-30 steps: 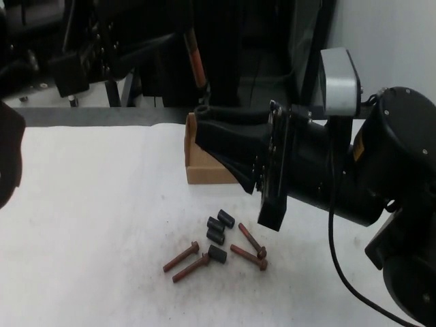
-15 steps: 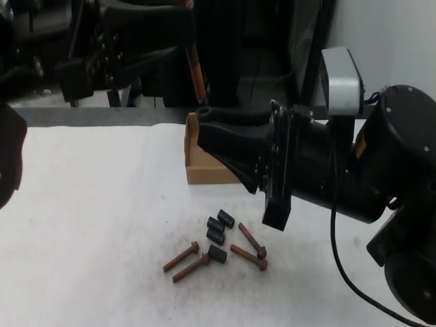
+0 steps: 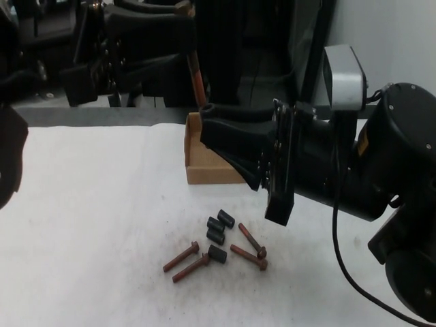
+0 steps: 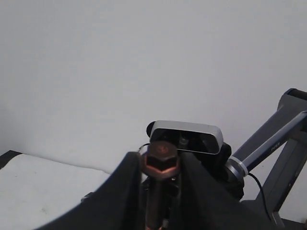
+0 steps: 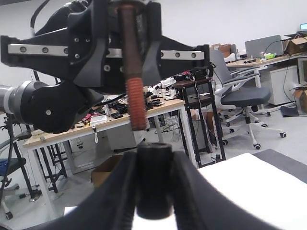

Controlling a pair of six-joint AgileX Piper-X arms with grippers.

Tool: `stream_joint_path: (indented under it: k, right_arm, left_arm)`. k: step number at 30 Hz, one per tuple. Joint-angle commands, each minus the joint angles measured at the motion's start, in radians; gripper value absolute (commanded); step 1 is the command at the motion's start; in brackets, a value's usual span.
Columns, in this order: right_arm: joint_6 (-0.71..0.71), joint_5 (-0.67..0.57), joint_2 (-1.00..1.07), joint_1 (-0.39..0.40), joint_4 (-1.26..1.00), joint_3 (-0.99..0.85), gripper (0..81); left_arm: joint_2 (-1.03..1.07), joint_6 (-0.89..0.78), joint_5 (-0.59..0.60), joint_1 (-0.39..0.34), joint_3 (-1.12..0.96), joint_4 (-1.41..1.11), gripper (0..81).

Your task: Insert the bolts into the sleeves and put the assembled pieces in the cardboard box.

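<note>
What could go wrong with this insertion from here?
The bolt held by the left pincer hangs just above the sleeve in the right pincer. Its tip looks slightly off the bore, so it may catch the rim and jam or tilt. A downward push could also slide the sleeve in its grip and drop it.

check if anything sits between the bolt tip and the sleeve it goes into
Nothing visible does. The copper-coloured threaded metal bolt in the left hand hangs tip-down just above the open mouth of the black cylindrical sleeve in the right hand, bare gap between.
</note>
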Motion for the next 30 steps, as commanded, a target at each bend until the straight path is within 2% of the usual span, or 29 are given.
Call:
stream_joint_path:
  k: [1, 30]
  right_arm:
    - [0.003, -0.005, -0.001, 0.003, -0.013, -0.016, 0.8]
    - [0.003, -0.009, -0.001, 0.011, -0.013, -0.016, 0.8]
  left_arm:
    - [-0.004, 0.01, -0.006, -0.002, -0.003, -0.006, 0.3]
    - [-0.004, 0.045, 0.051, -0.004, -0.003, 0.098, 0.3]
